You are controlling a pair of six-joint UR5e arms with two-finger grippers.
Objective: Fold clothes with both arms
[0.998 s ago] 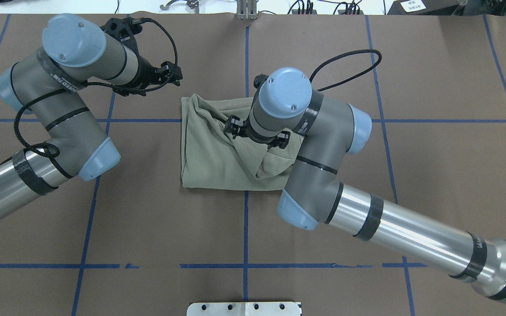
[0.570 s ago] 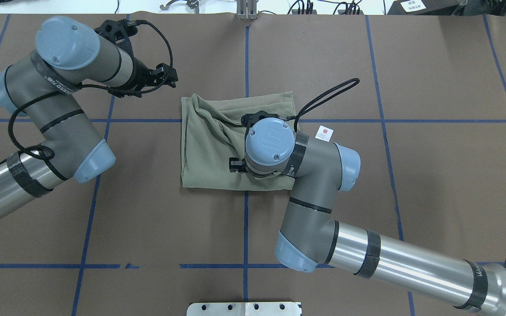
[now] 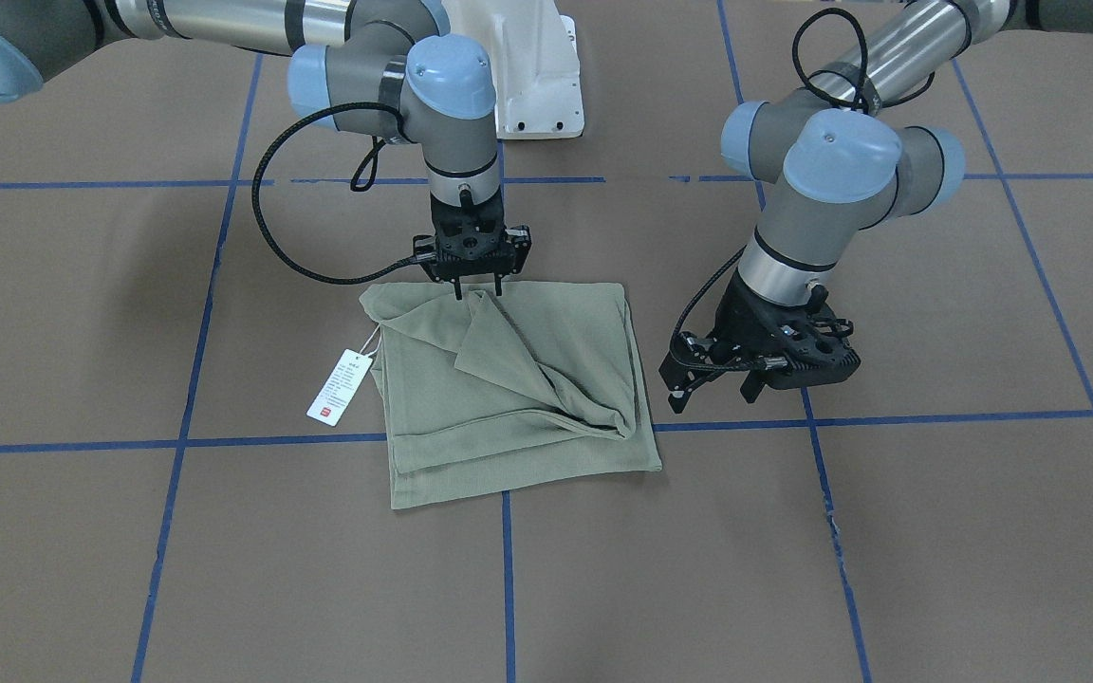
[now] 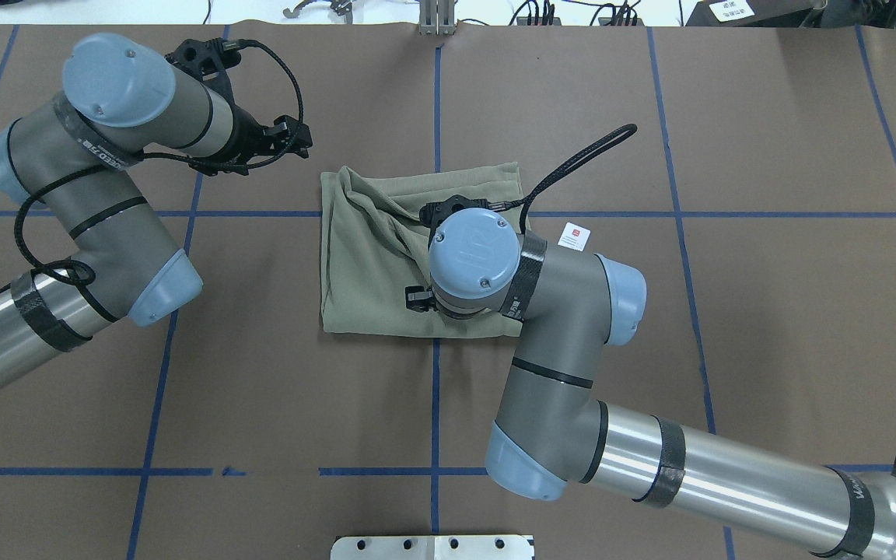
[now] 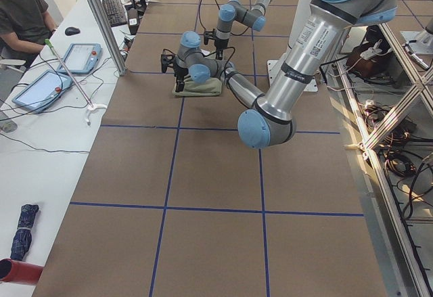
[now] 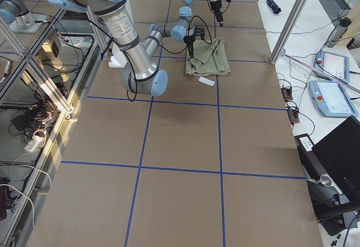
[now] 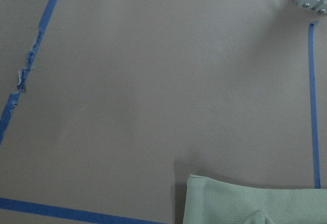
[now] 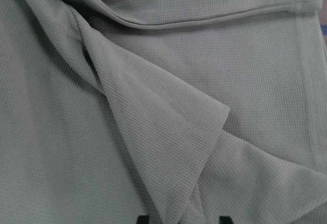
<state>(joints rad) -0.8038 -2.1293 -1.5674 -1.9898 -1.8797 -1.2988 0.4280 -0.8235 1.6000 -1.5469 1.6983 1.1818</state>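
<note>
The sage-green shirt [image 4: 370, 264] lies folded into a rough rectangle at the table's middle, with a loose diagonal flap [image 3: 518, 351] on top. Its white hang tag [image 3: 340, 384] rests on the table beside it. My right gripper [image 3: 478, 289] points straight down over the shirt's robot-side edge. It is open, and in the right wrist view its fingertips [image 8: 143, 219] stand apart over wrinkled fabric. My left gripper [image 3: 713, 389] hovers open and holds nothing, off the shirt's side. The left wrist view catches only a shirt corner [image 7: 255, 203].
Brown table cover with blue tape lines [image 4: 436, 404]. The white pedestal base [image 3: 537, 76] stands behind the shirt. A side table with tablets [image 5: 81, 57] and a seated person [image 5: 20, 13] runs along the far edge. Aluminium posts [image 6: 295, 16] stand there too.
The right arm swung from the shirt's middle back toward the robot-side edge, and the loose flap still lies on the shirt. The tag has come into view. The left gripper hardly moved.
</note>
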